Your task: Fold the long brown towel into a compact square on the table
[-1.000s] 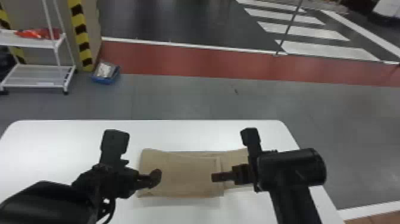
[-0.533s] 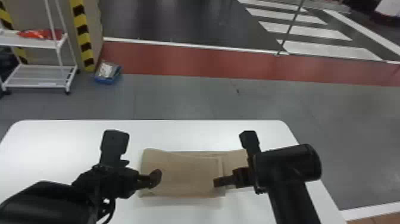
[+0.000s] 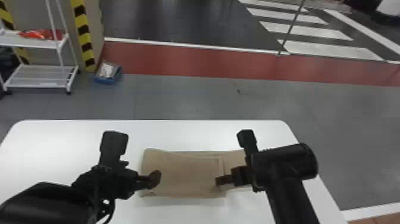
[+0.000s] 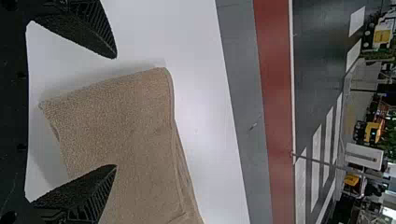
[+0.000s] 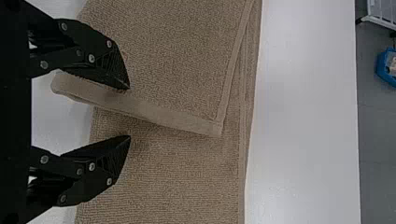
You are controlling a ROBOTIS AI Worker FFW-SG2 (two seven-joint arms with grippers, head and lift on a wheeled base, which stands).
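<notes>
My left gripper (image 3: 154,179) is over the left end of the folded brown towel (image 3: 184,175), and my right gripper (image 3: 220,180) is over the towel's hemmed flap edge. In the left wrist view my left gripper (image 4: 116,112) stands open, one finger beyond the folded end of the towel (image 4: 126,116) and the other above the cloth. The right wrist view has my right gripper (image 5: 130,112) open, its fingers on either side of the flap's hem (image 5: 159,115), which lies across the lower layer (image 5: 163,182). Neither gripper holds cloth.
The towel rests on a white table (image 3: 193,134) with a rounded far corner. Beyond it on the floor are a white shelf cart (image 3: 38,76) and a blue bin (image 3: 108,73), at the back left.
My right gripper has moved slightly down, over the hem of the flap. The left gripper and the towel look unchanged.
</notes>
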